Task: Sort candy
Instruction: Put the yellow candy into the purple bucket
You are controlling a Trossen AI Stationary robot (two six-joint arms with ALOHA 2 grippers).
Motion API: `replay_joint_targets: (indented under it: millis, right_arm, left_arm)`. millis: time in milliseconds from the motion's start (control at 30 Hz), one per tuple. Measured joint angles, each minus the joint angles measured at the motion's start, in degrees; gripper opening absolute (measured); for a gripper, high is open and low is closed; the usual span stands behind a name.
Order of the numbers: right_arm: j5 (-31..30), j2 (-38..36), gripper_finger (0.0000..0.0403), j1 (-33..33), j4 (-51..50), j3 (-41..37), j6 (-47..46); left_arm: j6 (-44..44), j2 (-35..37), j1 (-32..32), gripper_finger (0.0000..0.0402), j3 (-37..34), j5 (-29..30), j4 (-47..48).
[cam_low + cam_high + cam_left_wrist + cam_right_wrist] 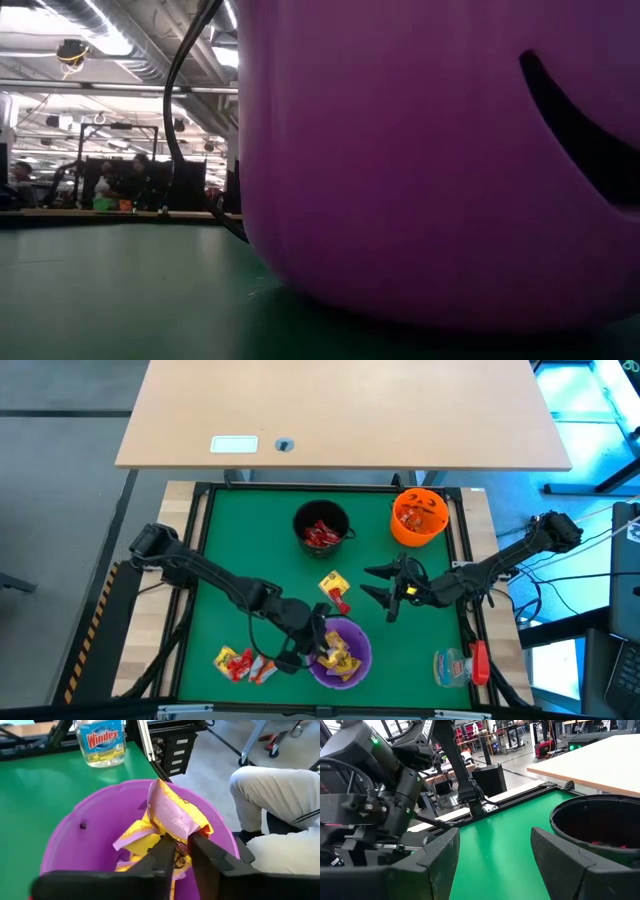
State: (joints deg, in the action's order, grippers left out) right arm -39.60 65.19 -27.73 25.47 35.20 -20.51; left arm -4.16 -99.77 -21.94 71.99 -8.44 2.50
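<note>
Left hand (322,643) is held over the purple bowl (356,660) at the near edge of the green surface (250,540); in the left wrist view its fingers (165,851) are seen narrowly parted around a yellow candy wrapper (172,815), touching it over the pile of yellow candy (340,655) in that bowl. Right hand (385,588) is hung spread wide and empty above the surface, between the purple bowl and the orange bowl (419,517). Red candy (320,535) is seen in the black bowl (321,527), orange candy in the orange bowl. Loose candy is left on the surface: a yellow-red cluster (334,590) mid-mat, another (240,663) just beside the purple bowl. Windex bottle (458,666) is stood upright at the near right corner.
</note>
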Motion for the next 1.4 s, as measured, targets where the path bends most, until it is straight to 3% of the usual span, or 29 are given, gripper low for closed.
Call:
replay_joint_targets:
  millis: [267,433,567,867,1400]
  right_arm:
    - [-0.5,0.0,0.0243,0.0,-0.3,0.0,-0.1]
    - [-0.5,0.0,0.0243,0.0,-0.6,0.0,-0.3]
    - [-1.4,0.0,0.0243,0.0,-1.6,0.0,-0.4]
    - [-1.4,0.0,0.0243,0.0,-4.7,0.0,-1.7]
    - [-0.3,0.0,0.0243,0.0,-10.1,0.0,-3.2]
  left_arm:
    - [5.4,0.2,0.7,0.0158,0.0,1.5,0.6]
    - [6.4,2.4,2.1,0.0193,2.4,1.5,4.1]
    - [9.7,5.0,2.5,0.0196,4.6,2.5,6.0]
    - [15.4,10.6,5.6,0.0195,5.1,10.3,7.4]
    - [15.3,12.3,13.7,0.0194,5.1,7.8,9.6]
